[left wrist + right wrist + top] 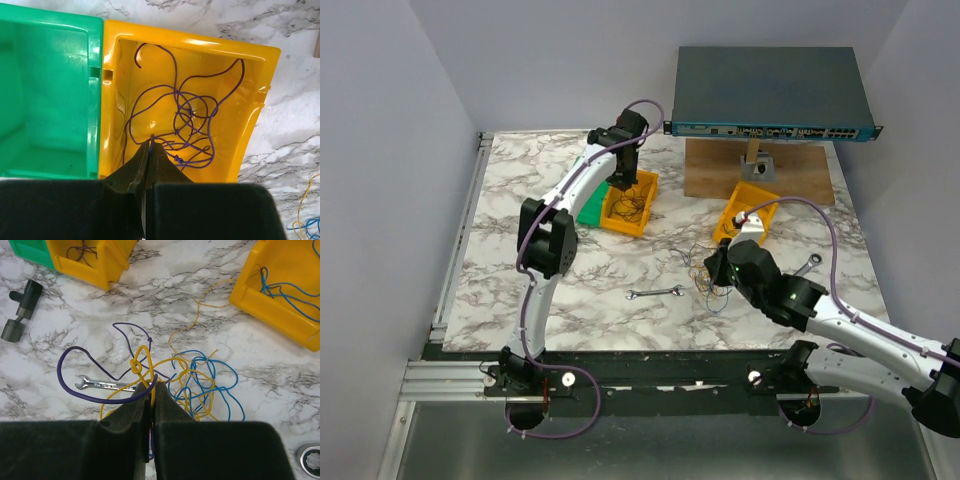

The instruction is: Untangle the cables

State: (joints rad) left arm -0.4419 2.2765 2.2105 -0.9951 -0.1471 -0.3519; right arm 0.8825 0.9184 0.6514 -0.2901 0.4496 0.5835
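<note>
I'm pinching my left gripper (pixel 150 146) fully closed on a thin purple cable (pixel 190 120) curling loosely inside the yellow bin (pixel 200 45), my right gripper (pixel 152 389) clamping tight on a yellow cable (pixel 142 357), hair-fine blue, yellow and purple tangle (pixel 200 385) lying knotted on the marble table (pixel 60 295), beside a wrench (pixel 100 385)

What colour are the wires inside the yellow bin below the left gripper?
Purple wires, tangled in the yellow bin. The left wrist view shows them best.
</note>
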